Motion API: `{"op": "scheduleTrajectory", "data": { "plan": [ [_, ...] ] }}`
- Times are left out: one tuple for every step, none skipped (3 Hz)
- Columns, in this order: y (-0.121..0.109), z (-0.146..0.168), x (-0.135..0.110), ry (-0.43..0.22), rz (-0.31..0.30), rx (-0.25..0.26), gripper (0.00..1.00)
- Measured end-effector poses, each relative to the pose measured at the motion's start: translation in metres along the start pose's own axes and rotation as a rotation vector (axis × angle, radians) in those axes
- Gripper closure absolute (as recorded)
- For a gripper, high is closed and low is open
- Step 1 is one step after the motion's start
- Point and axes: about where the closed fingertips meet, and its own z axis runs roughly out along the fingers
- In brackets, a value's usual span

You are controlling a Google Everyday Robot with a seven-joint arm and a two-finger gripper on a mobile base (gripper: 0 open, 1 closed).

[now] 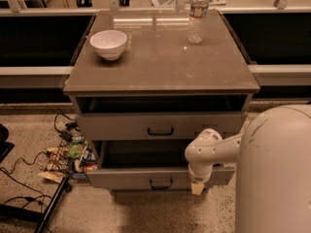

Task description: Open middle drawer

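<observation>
The middle drawer (pixel 160 177) is the low grey front with a small black bar handle (pixel 160 183). It stands pulled out of the cabinet, and its dark inside shows behind the front. Above it the taller-fronted drawer (pixel 160 126) is also out a little. The third drawer is hidden below. My gripper (pixel 197 188) hangs down from the white wrist (pixel 204 154), at the right part of the middle drawer's front and right of its handle.
A white bowl (pixel 108 43) and a water bottle (pixel 197 13) stand on the cabinet top (pixel 160 67). Snack packets and cables (pixel 68 154) lie on the floor at the left. A black stand leg (pixel 48 208) is nearby. My white body (pixel 277 174) fills the lower right.
</observation>
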Motion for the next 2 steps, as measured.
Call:
{"op": "scheduleTrajectory", "data": {
  "plan": [
    [0.012,-0.004,0.0,0.007,0.009,-0.02,0.65],
    [0.04,-0.015,0.003,0.029,0.036,-0.069,0.88]
  ]
}}
